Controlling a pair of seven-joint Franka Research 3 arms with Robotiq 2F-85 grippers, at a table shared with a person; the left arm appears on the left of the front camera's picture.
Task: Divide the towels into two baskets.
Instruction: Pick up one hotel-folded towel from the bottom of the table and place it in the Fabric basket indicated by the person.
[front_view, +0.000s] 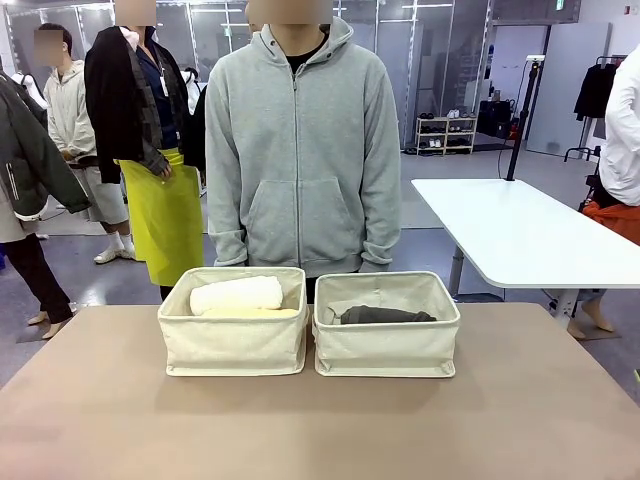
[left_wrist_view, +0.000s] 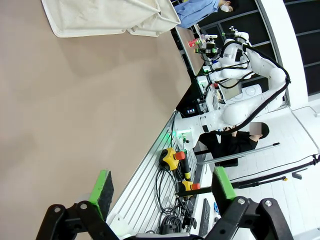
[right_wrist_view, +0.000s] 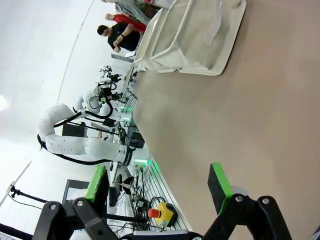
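Table (front_view: 320, 430): tan top, spans the front view from 3 to 9 o'clock and down to 6.

Person (front_view: 300, 150): grey zip hoodie, stands at 12 o'clock behind the table, arms down, hands hidden behind the baskets.

Left basket (front_view: 235, 345): cream canvas, just left of centre, touching or nearly touching the right basket (front_view: 387, 345) at its 3 o'clock side. Both sit near the far edge of the table, rims up.

Left basket contents: cream towel (front_view: 237, 293) rolled, lying lengthwise on top; pale yellow towel (front_view: 262, 313) under it, only its edge visible at 5 o'clock of the cream roll.

Right basket contents: dark grey towel (front_view: 387, 316) lying low inside. Any other towel beneath it cannot be told.

Left gripper (left_wrist_view: 162, 192): left wrist view, jaws fully apart, nothing between the green pads; hangs over the near table edge, a basket at 11 o'clock, well apart.

Right gripper (right_wrist_view: 159, 186): right wrist view, jaws fully apart, empty; a basket at 1 o'clock, well apart.
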